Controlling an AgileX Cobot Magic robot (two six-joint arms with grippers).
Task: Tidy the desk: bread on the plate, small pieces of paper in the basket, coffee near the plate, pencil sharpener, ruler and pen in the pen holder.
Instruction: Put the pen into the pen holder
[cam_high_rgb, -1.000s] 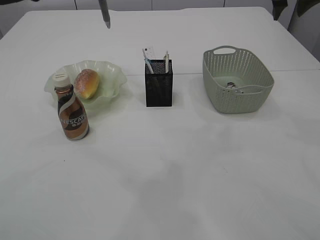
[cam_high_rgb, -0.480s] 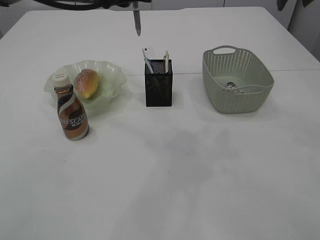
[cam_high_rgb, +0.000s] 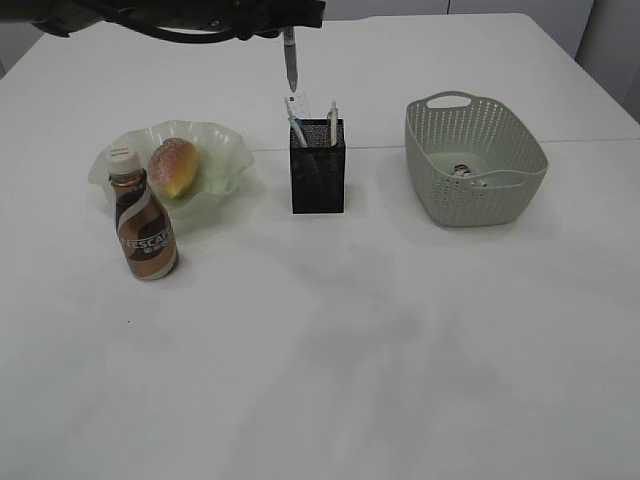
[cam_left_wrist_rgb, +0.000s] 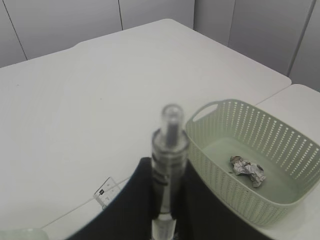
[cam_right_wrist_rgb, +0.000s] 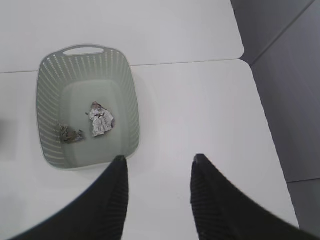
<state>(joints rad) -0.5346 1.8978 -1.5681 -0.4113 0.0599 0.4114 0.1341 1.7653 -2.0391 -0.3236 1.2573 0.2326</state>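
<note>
On the white surface (cam_high_rgb: 400, 330) the basket (cam_high_rgb: 475, 165) already holds crumpled paper (cam_right_wrist_rgb: 101, 120), the bread (cam_high_rgb: 174, 166) lies on the plate (cam_high_rgb: 225, 150) and the coffee (cam_high_rgb: 143, 225) stands just beside it, so the step in hand is likely dropping the pen (cam_high_rgb: 290, 60) into the pen holder (cam_high_rgb: 317, 167). The left pincer (cam_left_wrist_rgb: 167, 200) is clenched on the pen, which hangs tip-down above and slightly left of the holder; centre it over the opening, clear of the ruler (cam_high_rgb: 298, 106), then lower before letting go. The right pincer (cam_right_wrist_rgb: 157, 165) is released and empty above the surface beside the basket.
</note>
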